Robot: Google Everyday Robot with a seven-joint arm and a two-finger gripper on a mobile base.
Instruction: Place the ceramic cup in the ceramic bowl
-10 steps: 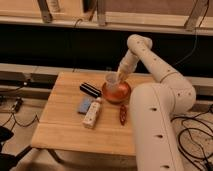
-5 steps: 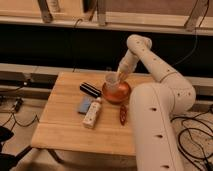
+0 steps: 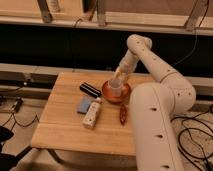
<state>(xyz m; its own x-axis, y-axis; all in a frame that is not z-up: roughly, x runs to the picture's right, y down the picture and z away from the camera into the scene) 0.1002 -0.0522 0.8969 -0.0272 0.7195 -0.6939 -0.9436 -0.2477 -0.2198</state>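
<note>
The white ceramic cup [image 3: 116,88] stands upright inside the orange-red ceramic bowl [image 3: 105,93], which sits on the far right part of the wooden table [image 3: 65,130]. My gripper [image 3: 119,78] reaches down from the white arm and sits directly over the cup's rim, touching or nearly touching it. The cup's bottom is hidden by the bowl's wall.
A black flat object [image 3: 90,89] lies left of the bowl. A blue pad [image 3: 84,105] and a white remote-like object [image 3: 92,114] lie in front of it. A dark reddish-brown elongated object [image 3: 122,114] lies near the table's right edge, beside my white arm's base.
The cup sits slightly lower and more to the middle of the bowl than before. The arm has barely moved.
</note>
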